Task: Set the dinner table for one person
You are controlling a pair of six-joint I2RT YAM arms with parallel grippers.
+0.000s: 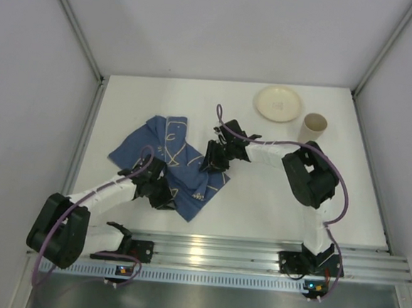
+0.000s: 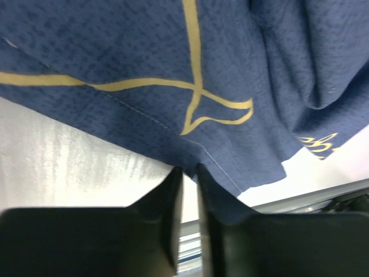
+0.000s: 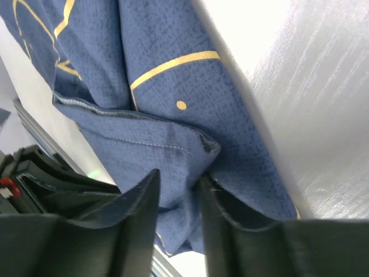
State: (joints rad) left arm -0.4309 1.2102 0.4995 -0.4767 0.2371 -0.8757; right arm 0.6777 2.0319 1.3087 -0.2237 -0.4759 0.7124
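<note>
Views from overhead and from both wrists of a two-arm rig at a white table point(image 1: 259, 201), which fills the middle of the overhead view between grey walls, with a ribbed aluminium rail point(image 1: 212, 253) along its near edge. At left, the left tool point(image 1: 161, 192) is lowered onto the near left hem of a dark blue cloth point(image 1: 172, 146) marked with cream lines. In its wrist view the black fingers point(image 2: 155, 213) are drawn together to a narrow slit, and the stitched hem is caught at their tips. The cloth is spread in rumpled folds on the left half of the table. At its right edge the right tool point(image 1: 211, 158) is set, partly closed upon a folded corner of the cloth, which is seen wedged between its two fingers. Farther right, near the far right corner of the table, a cream plate point(image 1: 278, 103) is laid flat, and a beige cup point(image 1: 314, 125) is stood upright just beside it, on its near right side.
</note>
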